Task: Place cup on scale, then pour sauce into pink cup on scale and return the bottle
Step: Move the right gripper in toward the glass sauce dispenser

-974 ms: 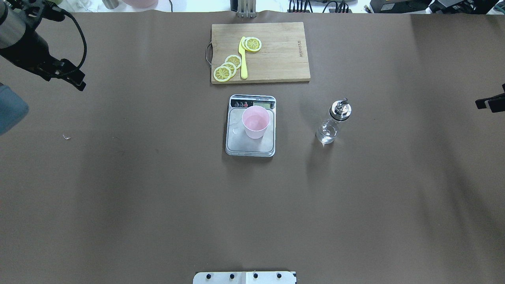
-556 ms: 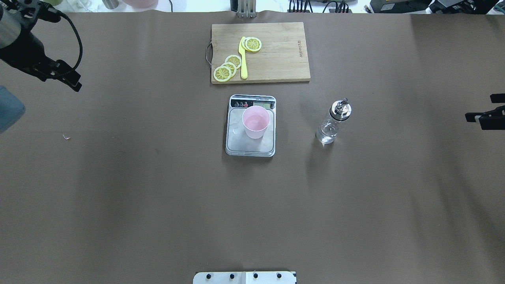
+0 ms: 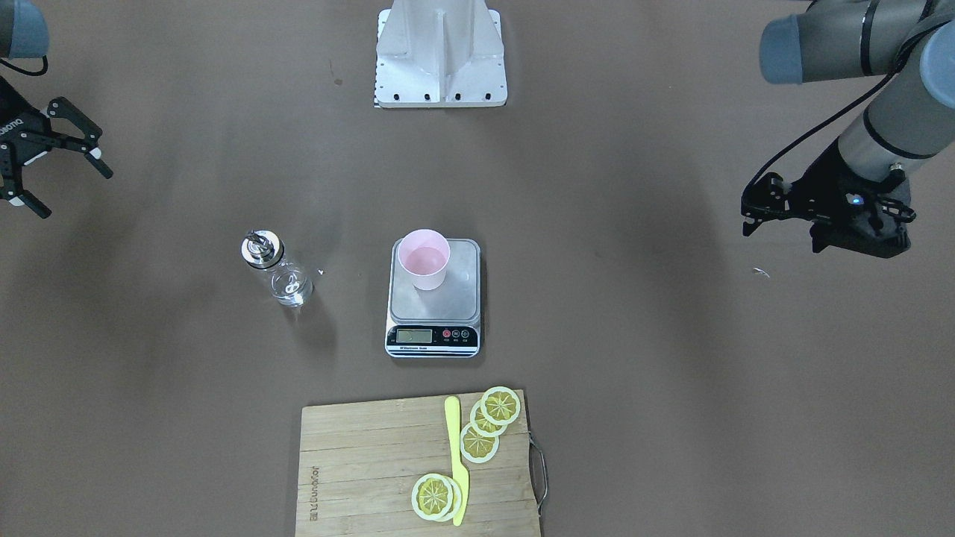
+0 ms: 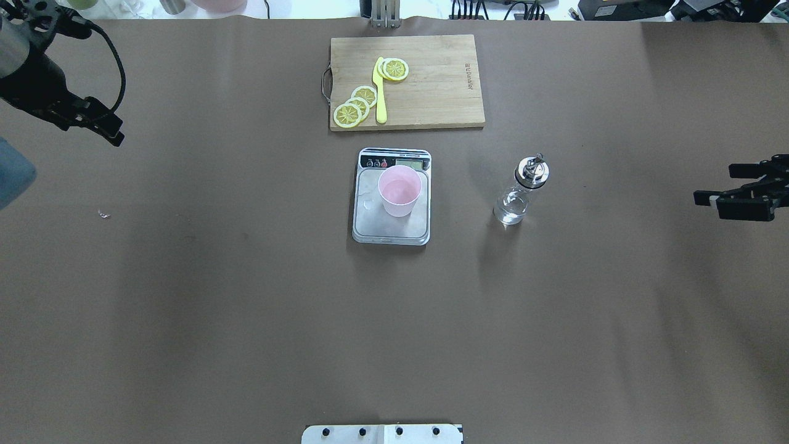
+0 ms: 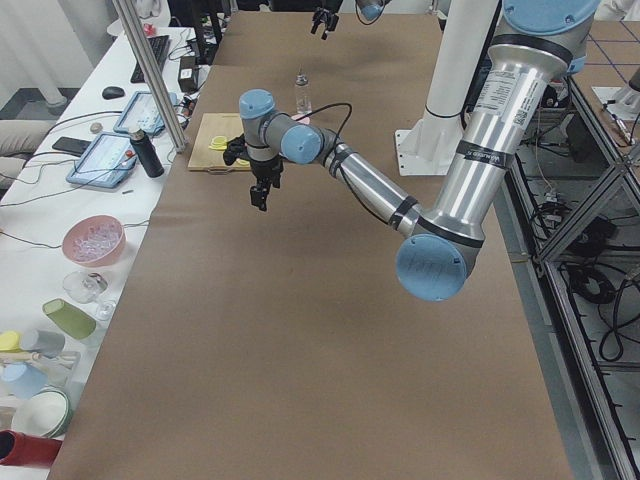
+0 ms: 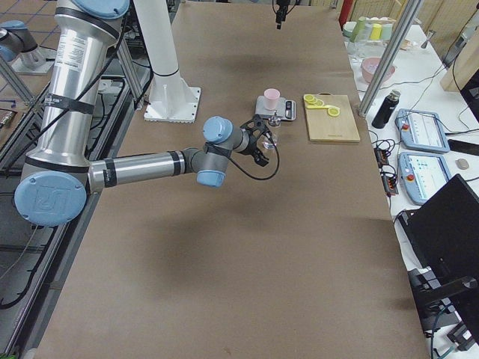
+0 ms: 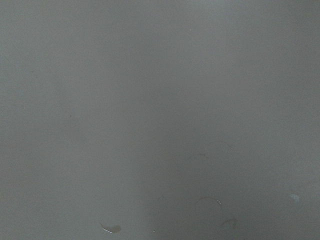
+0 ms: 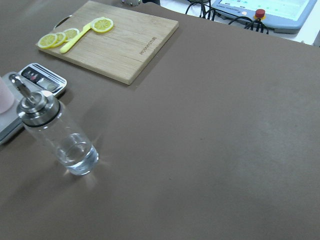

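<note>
The pale pink cup (image 4: 400,191) stands upright on the silver scale (image 4: 371,227) at the table's middle; it also shows in the front view (image 3: 424,259) on the scale (image 3: 464,292). The clear glass bottle (image 4: 519,192) with metal spout stands upright on the table, right of the scale, and shows in the right wrist view (image 8: 56,137). My right gripper (image 4: 716,183) is open and empty, far to the bottle's right, but to its left in the front view (image 3: 74,194). My left gripper (image 4: 114,133) hangs empty at the far left, its fingers apart in the front view (image 3: 746,216).
A wooden cutting board (image 4: 431,80) with lemon slices (image 4: 354,106) and a yellow knife (image 4: 380,92) lies behind the scale. The robot base plate (image 4: 382,433) is at the near edge. A small scrap (image 4: 103,214) lies on the brown cover at the left.
My right gripper has come in from the right edge toward the bottle. My left arm has drawn back a little further to the left. Cup, scale and bottle have not moved.
</note>
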